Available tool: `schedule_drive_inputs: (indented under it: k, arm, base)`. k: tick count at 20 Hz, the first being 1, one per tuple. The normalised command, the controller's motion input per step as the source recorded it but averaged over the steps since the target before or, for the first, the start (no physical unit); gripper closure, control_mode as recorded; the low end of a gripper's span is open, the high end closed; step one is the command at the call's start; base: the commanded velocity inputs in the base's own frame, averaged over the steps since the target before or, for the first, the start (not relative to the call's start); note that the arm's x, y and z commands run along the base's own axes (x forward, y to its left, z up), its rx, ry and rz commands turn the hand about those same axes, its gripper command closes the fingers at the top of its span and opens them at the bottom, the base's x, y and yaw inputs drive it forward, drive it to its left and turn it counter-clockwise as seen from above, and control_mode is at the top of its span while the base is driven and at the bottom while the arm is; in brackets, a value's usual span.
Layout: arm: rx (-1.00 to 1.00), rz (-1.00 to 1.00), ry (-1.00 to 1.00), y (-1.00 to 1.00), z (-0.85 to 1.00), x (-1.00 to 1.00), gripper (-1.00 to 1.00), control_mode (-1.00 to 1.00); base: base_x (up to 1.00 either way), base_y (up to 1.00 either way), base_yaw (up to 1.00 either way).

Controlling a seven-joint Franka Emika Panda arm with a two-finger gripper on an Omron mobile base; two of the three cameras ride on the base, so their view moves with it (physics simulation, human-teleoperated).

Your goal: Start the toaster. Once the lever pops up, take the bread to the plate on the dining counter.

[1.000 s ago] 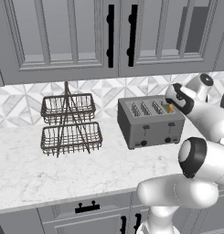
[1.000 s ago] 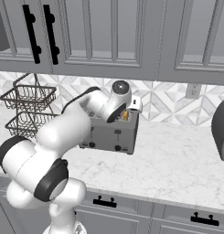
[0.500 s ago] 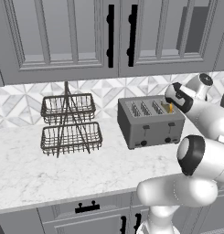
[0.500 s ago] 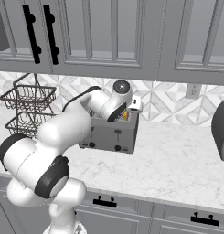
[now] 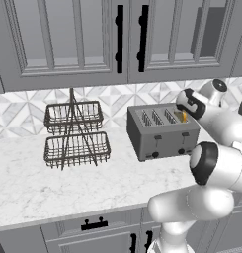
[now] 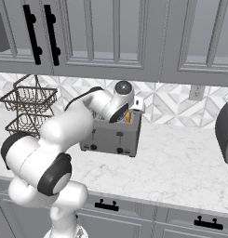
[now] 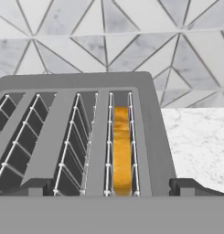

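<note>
Pincer (image 7: 111,186) is spread fully wide, nothing gripped; the two dark tips are seen low in the hand view, straddling the rightmost slot from above. Bread (image 7: 122,148) is seated upright in that slot, at the toaster's right end as seen from the left base view, its top edge roughly level with the slot mouth. Toaster (image 5: 163,130) is set on the marble surface (image 5: 68,183) against the tiled wall.

Bread is judged light, stiff and crumbly, so a gentle pinch across its thin faces, at the top edge, is advised. Little edge is exposed; the wire guides leave narrow clearance. Toaster is judged heavy enough to stay put.
</note>
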Motion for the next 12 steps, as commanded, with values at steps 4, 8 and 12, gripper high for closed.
schedule_drive_inputs:
  k: [4, 8, 12]
  arm:
    - [-0.08, 0.0, 0.0, 0.0, -0.17, 0.03, -1.0, -1.0]
    - [-0.05, 0.0, 0.01, -0.14, -0.16, 0.0, -1.0, -1.0]
    - [-0.01, 0.0, 0.0, -0.03, -0.01, 0.0, -1.0, -1.0]
  base:
    - [0.0, 0.0, 0.0]
    - [0.0, 0.0, 0.0]
    - [0.0, 0.0, 0.0]
